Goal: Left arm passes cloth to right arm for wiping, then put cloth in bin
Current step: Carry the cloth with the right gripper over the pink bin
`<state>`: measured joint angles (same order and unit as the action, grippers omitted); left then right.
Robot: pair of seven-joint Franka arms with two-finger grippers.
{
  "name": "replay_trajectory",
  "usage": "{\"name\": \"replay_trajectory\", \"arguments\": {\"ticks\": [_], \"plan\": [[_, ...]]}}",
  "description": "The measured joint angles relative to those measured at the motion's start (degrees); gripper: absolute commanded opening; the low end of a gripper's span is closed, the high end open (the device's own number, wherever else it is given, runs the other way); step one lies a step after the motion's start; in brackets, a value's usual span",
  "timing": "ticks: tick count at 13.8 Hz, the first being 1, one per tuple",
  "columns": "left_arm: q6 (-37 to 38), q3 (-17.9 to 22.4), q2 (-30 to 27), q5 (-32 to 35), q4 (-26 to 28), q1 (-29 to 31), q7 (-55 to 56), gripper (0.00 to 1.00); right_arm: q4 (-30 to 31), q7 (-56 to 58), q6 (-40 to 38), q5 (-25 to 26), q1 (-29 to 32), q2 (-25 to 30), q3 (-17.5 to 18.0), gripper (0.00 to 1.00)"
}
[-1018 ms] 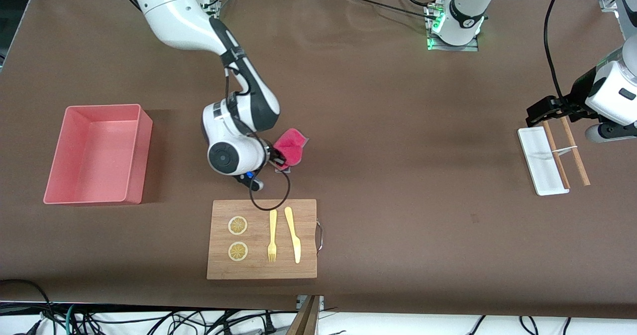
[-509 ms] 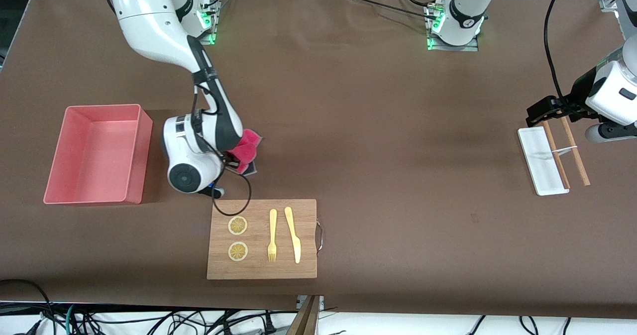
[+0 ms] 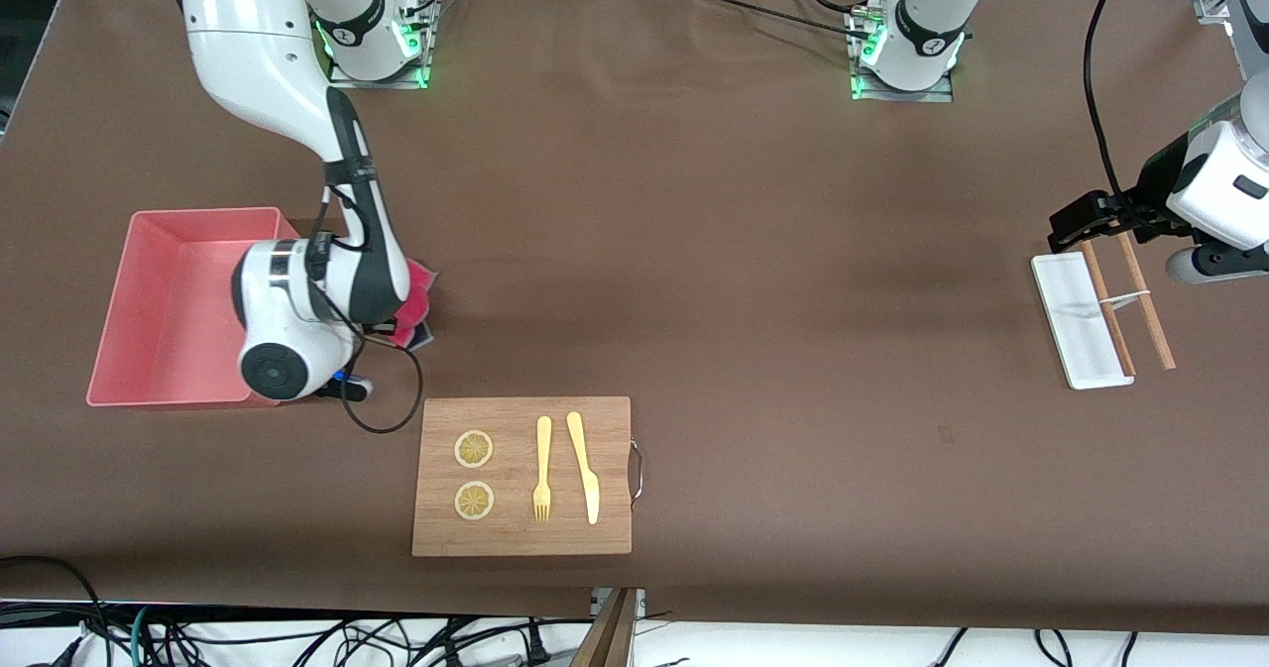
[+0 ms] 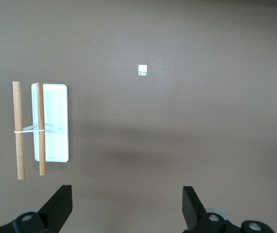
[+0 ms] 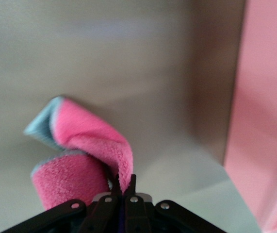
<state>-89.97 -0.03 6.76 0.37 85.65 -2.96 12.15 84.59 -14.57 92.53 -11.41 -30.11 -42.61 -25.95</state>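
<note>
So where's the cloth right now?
In the front view, the cloth hangs pinched in the right tool, just beside the bin at the right arm's end.

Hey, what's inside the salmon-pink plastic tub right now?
The visible floor of the salmon-pink rectangular plastic tub is bare. The right arm's wrist covers its corner toward the wooden cutting board, so that part cannot be checked. The crimson-pink terry cloth hangs outside it, pinched in the right gripper.

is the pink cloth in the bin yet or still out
Out. The crimson-pink terry cloth hangs folded from the shut right gripper, beside the salmon-pink plastic bin, whose visible floor is bare.
</note>
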Motion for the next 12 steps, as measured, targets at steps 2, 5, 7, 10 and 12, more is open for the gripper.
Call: {"name": "replay_trajectory", "arguments": {"ticks": [2, 5, 7, 10, 12], "plan": [[0.0, 0.0, 0.0, 0.0, 0.0, 0.0, 0.0, 1.00, -1.2, 0.8, -6.4, 2.7, -0.1, 4.5, -0.9, 0.00], [0.0, 0.0, 0.1, 0.0, -0.1, 0.0, 0.0, 1.00, -2.9, 3.5, -15.1, 8.7, -0.2, 14.8, -1.0, 0.00], [0.0, 0.0, 0.1, 0.0, -0.1, 0.0, 0.0, 1.00, -4.0, 7.6, -20.1, 11.4, -0.2, 19.5, -2.5, 0.00], [0.0, 0.0, 0.1, 0.0, -0.1, 0.0, 0.0, 1.00, -4.1, 17.5, -21.3, 13.6, 0.0, 20.5, -8.7, 0.00], [0.0, 0.0, 0.1, 0.0, -0.1, 0.0, 0.0, 1.00, -3.9, 23.9, -20.2, 14.3, 1.5, 19.3, -11.7, 0.00]]}}
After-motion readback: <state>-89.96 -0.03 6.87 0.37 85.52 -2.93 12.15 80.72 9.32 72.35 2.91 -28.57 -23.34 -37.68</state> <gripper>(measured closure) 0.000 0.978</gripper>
